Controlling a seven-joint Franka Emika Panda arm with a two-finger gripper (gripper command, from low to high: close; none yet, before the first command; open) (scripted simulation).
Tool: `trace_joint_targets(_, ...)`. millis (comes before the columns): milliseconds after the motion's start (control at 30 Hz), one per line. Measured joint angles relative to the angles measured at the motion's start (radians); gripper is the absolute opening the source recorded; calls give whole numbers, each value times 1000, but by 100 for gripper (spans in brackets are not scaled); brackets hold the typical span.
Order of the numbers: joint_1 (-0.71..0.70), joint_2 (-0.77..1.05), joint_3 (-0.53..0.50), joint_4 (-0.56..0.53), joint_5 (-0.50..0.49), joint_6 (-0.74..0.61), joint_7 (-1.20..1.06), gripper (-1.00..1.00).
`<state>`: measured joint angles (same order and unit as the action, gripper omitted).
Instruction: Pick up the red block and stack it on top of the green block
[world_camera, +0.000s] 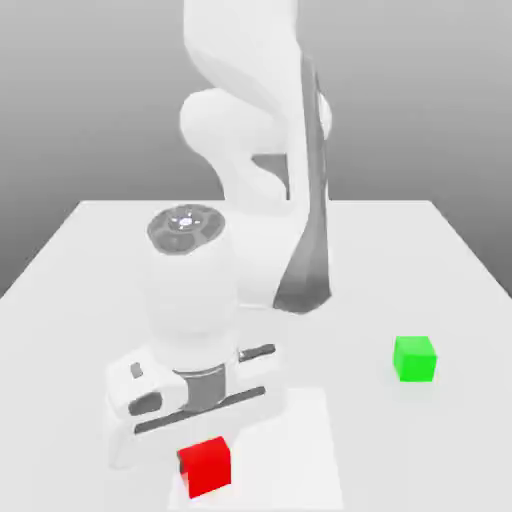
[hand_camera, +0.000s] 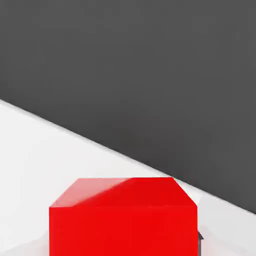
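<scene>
The red block (world_camera: 205, 467) is held just above the table's near edge, toward the exterior view's left. My gripper (world_camera: 204, 460) holds it from straight above, and the white hand hides the fingers in the exterior view. In the hand view the red block (hand_camera: 122, 217) lies close between the fingers, with a dark fingertip (hand_camera: 200, 236) pressed flush against one of its sides. The gripper is shut on the red block. The green block (world_camera: 414, 358) rests on the table toward the exterior view's right, well apart from the hand.
The white table (world_camera: 90, 260) carries the arm's base (world_camera: 270, 250) at its far middle. A paler rectangular patch (world_camera: 300, 440) lies on the surface beside the red block. Bare table separates the two blocks.
</scene>
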<state>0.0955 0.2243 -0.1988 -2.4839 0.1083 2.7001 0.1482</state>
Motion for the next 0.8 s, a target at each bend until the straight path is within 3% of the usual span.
trace_joint_targets(167,117,-133,138,-118,-21,-20,-159,-100)
trace_joint_targets(333,370,-273,251,-251,-21,-26,-365,-100)
trace_joint_targets(467,492,-383,321,-359,-31,-22,-522,-100)
trace_joint_targets(700,542,-200,346,-394,-123,199,-530,-100)
trace_joint_targets(733,541,-181,342,-394,-137,217,-520,100)
trace_joint_targets(800,541,-181,342,-394,-137,217,-520,100)
